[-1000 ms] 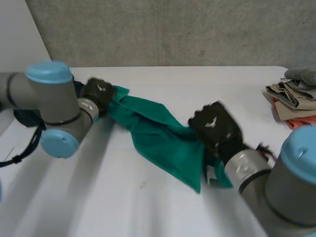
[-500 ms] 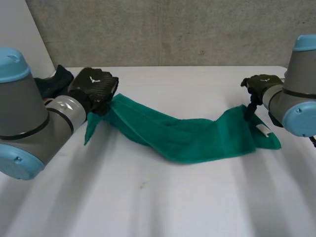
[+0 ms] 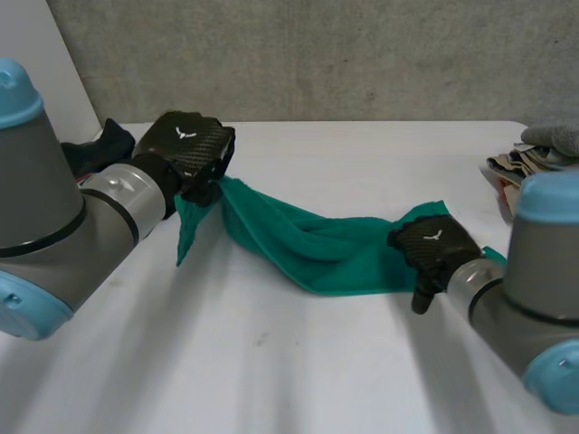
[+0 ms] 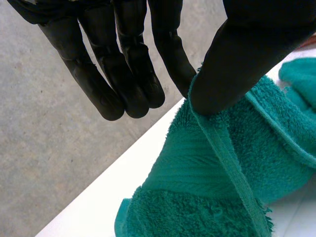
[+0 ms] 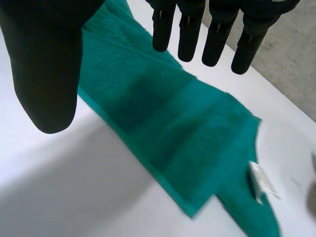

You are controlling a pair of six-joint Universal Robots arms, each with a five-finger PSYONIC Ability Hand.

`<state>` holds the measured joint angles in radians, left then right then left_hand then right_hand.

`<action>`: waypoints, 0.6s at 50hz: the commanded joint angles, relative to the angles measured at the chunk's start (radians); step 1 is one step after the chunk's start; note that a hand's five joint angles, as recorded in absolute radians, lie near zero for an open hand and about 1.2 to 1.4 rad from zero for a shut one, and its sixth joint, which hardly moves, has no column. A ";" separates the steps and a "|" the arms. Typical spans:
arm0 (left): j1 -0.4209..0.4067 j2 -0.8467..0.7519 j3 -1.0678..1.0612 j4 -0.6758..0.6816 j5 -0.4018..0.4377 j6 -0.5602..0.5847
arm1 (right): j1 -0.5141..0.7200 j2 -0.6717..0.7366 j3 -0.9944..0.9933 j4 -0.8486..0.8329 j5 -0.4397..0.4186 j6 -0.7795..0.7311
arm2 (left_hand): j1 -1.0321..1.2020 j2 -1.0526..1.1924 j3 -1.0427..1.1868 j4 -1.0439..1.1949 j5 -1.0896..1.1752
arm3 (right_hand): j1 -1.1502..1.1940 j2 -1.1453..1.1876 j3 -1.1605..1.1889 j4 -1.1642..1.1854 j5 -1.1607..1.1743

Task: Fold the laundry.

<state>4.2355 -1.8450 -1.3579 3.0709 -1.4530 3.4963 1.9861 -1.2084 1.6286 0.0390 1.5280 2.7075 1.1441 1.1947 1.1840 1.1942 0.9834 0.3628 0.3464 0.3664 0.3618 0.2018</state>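
Green towel (image 3: 317, 249), left hand (image 4: 237, 54) pinching its hem (fingertip hidden behind cloth), right hand (image 5: 44, 64) unclenched above it.

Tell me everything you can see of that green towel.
The teal terry towel lies bunched lengthwise across the white table, its hemmed edge showing. The left hand pinches the hem at one end, holding it raised. The right hand is open over the other end, near a small white label.
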 commanded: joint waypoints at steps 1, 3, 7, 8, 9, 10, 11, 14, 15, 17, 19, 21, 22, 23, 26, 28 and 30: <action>-0.017 0.078 0.013 -0.050 -0.003 -0.020 | 0.056 0.095 -0.026 -0.117 0.046 0.037 | 0.252 0.202 0.212 0.202 0.238 | 0.161 0.178 0.157 0.162 0.148; -0.022 0.096 0.017 -0.055 -0.003 -0.025 | 0.056 0.115 -0.039 -0.120 0.053 0.034 | 0.252 0.202 0.212 0.202 0.238 | 0.164 0.181 0.160 0.165 0.151; -0.031 0.142 0.026 -0.064 -0.003 -0.040 | 0.054 0.153 -0.072 -0.117 0.064 0.038 | 0.252 0.202 0.212 0.202 0.238 | 0.173 0.189 0.169 0.174 0.159; -0.035 0.157 0.031 -0.066 -0.003 -0.046 | 0.053 0.164 -0.079 -0.117 0.066 0.038 | 0.252 0.202 0.212 0.202 0.238 | 0.167 0.184 0.163 0.168 0.154; -0.037 0.165 0.034 -0.066 -0.003 -0.049 | 0.053 0.168 -0.081 -0.117 0.063 0.040 | 0.252 0.202 0.212 0.202 0.238 | 0.158 0.175 0.155 0.159 0.145; -0.039 0.170 0.036 -0.066 -0.003 -0.052 | 0.053 0.171 -0.081 -0.117 0.061 0.040 | 0.252 0.202 0.212 0.202 0.238 | 0.152 0.169 0.149 0.153 0.139; -0.042 0.176 0.039 -0.066 -0.003 -0.056 | 0.054 0.173 -0.081 -0.119 0.061 0.043 | 0.252 0.202 0.212 0.202 0.238 | 0.144 0.160 0.140 0.145 0.130; -0.046 0.196 0.042 -0.067 -0.003 -0.069 | 0.057 0.182 -0.085 -0.126 0.063 0.054 | 0.252 0.202 0.212 0.202 0.238 | 0.146 0.163 0.143 0.147 0.133; -0.048 0.202 0.043 -0.067 -0.003 -0.071 | 0.057 0.185 -0.087 -0.128 0.063 0.055 | 0.252 0.202 0.212 0.202 0.238 | 0.149 0.166 0.146 0.150 0.136; -0.049 0.214 0.043 -0.070 -0.003 -0.079 | 0.059 0.198 -0.092 -0.139 0.063 0.066 | 0.252 0.202 0.212 0.202 0.238 | 0.164 0.180 0.160 0.165 0.150; -0.049 0.222 0.043 -0.070 -0.003 -0.082 | 0.059 0.210 -0.098 -0.148 0.064 0.070 | 0.252 0.202 0.212 0.202 0.238 | 0.176 0.192 0.172 0.177 0.162; -0.048 0.233 0.042 -0.070 -0.003 -0.089 | 0.060 0.228 -0.107 -0.166 0.064 0.072 | 0.252 0.202 0.212 0.202 0.238 | 0.240 0.257 0.236 0.241 0.227; -0.046 0.234 0.040 -0.070 -0.003 -0.092 | 0.060 0.234 -0.110 -0.174 0.066 0.074 | 0.252 0.202 0.212 0.202 0.238 | 0.284 0.300 0.280 0.285 0.270; -0.045 0.239 0.039 -0.070 -0.003 -0.097 | 0.060 0.240 -0.115 -0.182 0.067 0.074 | 0.252 0.202 0.212 0.202 0.238 | 0.331 0.347 0.327 0.332 0.317; -0.036 0.250 0.036 -0.070 -0.003 -0.114 | 0.056 0.262 -0.128 -0.212 0.081 0.080 | 0.252 0.202 0.212 0.202 0.238 | 0.495 0.512 0.492 0.496 0.482; -0.025 0.253 0.029 -0.070 -0.003 -0.128 | 0.054 0.265 -0.141 -0.225 0.095 0.084 | 0.252 0.202 0.212 0.202 0.238 | 0.883 0.900 0.880 0.884 0.870; -0.019 0.251 0.025 -0.070 -0.004 -0.135 | 0.053 0.260 -0.142 -0.237 0.109 0.084 | 0.252 0.202 0.212 0.202 0.238 | 1.033 1.050 1.030 1.034 1.020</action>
<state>4.1985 -1.5989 -1.3218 3.0004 -1.4557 3.3860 2.0429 -0.9559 1.5037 -0.1619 1.6070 2.7866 1.1441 1.1948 1.1840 1.1946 0.9834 0.9682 0.9722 0.9622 0.9609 0.7873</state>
